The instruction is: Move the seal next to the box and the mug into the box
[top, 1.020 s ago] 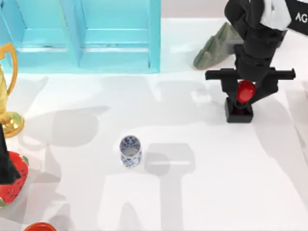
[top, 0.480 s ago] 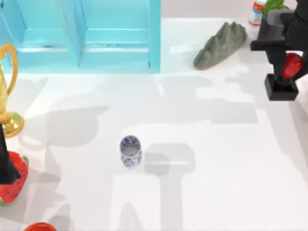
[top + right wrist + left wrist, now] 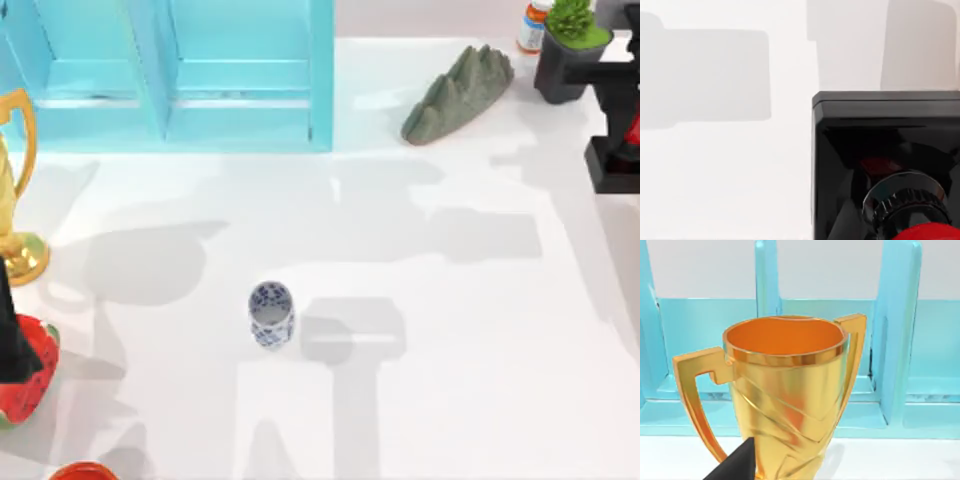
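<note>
At the right edge of the table [image 3: 420, 400], in the top view, the seal [image 3: 612, 165] hangs half cut off by the frame: its black square base is seen with a sliver of red knob above it, and black parts of the right gripper [image 3: 632, 105] reach down over it from above; whether the fingers pinch the knob I cannot tell, since the fingertips lie past the edge; the right wrist view looks straight down on the black base [image 3: 885, 150] with its ribbed metal collar and the red top at the lower corner, white tabletop beside it, so the seal sits directly under that wrist. Well apart from it, near the middle of the table and somewhat to the left, the mug [image 3: 271, 314] stands upright with its open mouth up, nothing touching it. Along the far side stands the turquoise box [image 3: 180, 90], with upright dividers; the seal is far off to its right, with a grey rock [image 3: 458, 92] between them; behind the rock, in the far right corner, are a small potted plant [image 3: 570, 50] and an orange-capped bottle [image 3: 535, 25]. On the left edge stand a gold trophy [image 3: 15, 190] and a red strawberry-like thing [image 3: 28, 385], with the dark left arm over it; the left gripper is parked there, a black fingertip [image 3: 735, 466] showing before the trophy [image 3: 785, 390] and the box's compartments; whether it is spread or pressed together I cannot tell.
</note>
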